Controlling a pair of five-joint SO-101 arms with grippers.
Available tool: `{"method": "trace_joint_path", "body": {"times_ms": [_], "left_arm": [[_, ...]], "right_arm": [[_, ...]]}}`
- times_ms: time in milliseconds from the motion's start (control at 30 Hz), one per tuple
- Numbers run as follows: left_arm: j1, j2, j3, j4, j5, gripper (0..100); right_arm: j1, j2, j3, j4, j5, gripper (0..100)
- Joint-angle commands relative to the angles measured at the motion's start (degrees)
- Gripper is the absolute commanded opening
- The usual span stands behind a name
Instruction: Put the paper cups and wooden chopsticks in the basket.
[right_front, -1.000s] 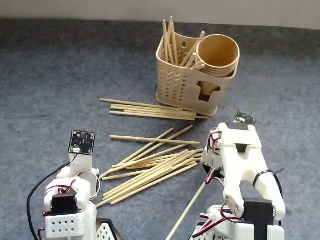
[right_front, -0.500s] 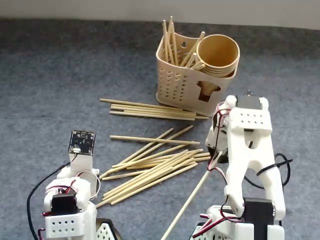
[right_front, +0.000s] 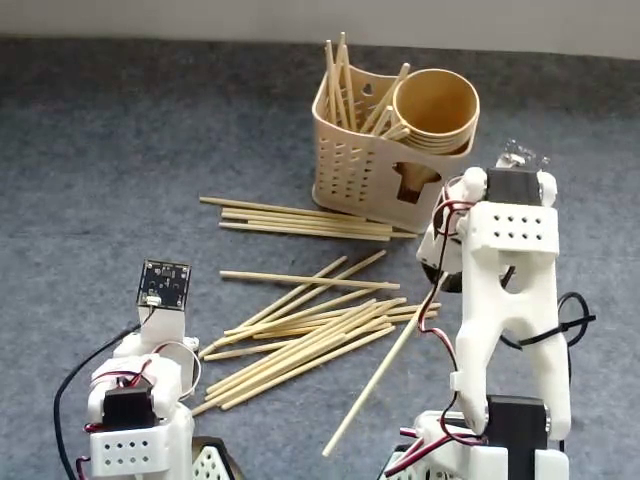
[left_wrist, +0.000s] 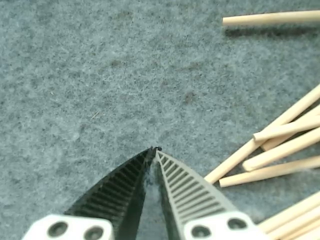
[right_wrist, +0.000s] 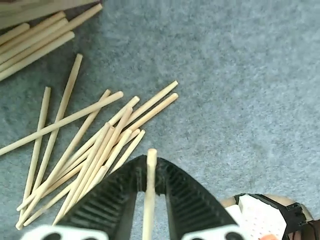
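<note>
Right gripper (right_wrist: 150, 172) is pinching one chopstick (right_front: 383, 370) near its end, the rest slanting over the grey mat (right_front: 120, 150). Left gripper (left_wrist: 154, 150) is hanging closed on nothing, just beside the loose chopsticks (right_front: 300, 335). Basket (right_front: 365, 170) is standing behind the pile, holding stacked paper cups (right_front: 436, 108) and upright sticks (right_front: 338, 85).

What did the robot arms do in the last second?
The right gripper, shut on one chopstick, moved away from its base toward the basket, carrying the chopstick along. The left gripper, the basket, the paper cups and the loose chopsticks stayed put.
</note>
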Motion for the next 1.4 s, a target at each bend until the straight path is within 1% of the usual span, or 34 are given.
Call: {"method": "trace_joint_path", "body": {"times_ms": [0,133,333,500,633,867,967,1133,1267,1367], "left_arm": [[-0.4,-0.5,1.1,0.1,-0.2,2],[-0.4,-0.5,1.1,0.1,-0.2,2],[-0.4,-0.5,1.1,0.1,-0.2,2],[-0.4,-0.5,1.1,0.1,-0.2,2],[-0.4,-0.5,1.1,0.1,-0.2,2],[-0.4,-0.5,1.1,0.1,-0.2,2],[-0.4,-0.5,1.1,0.1,-0.2,2],[-0.4,-0.5,1.1,0.1,-0.2,2],[-0.4,-0.5,1.1,0.1,-0.2,2],[-0.4,-0.5,1.1,0.1,-0.2,2]], "right_arm": [[-2.0,-3.6,-3.1,0.8,0.6,0.5],[-2.1,-11.9,-3.2,-0.2,0.7,0.5],[-2.6,-23.3,-2.8,-6.1,0.7,0.5],[-2.6,-28.9,-2.9,-7.3,0.7,0.5],[-2.6,-33.0,-2.9,-11.0,0.7,0.5],[-2.7,-39.4,-2.6,-21.4,0.7,0.5],[-2.7,-40.8,-2.6,-27.5,0.7,0.5],[-2.8,-40.7,-2.6,-38.8,0.7,0.5],[-5.3,-39.6,-2.6,-46.4,0.7,0.5],[-5.4,-37.8,-2.6,-52.2,0.7,0.5]]}}
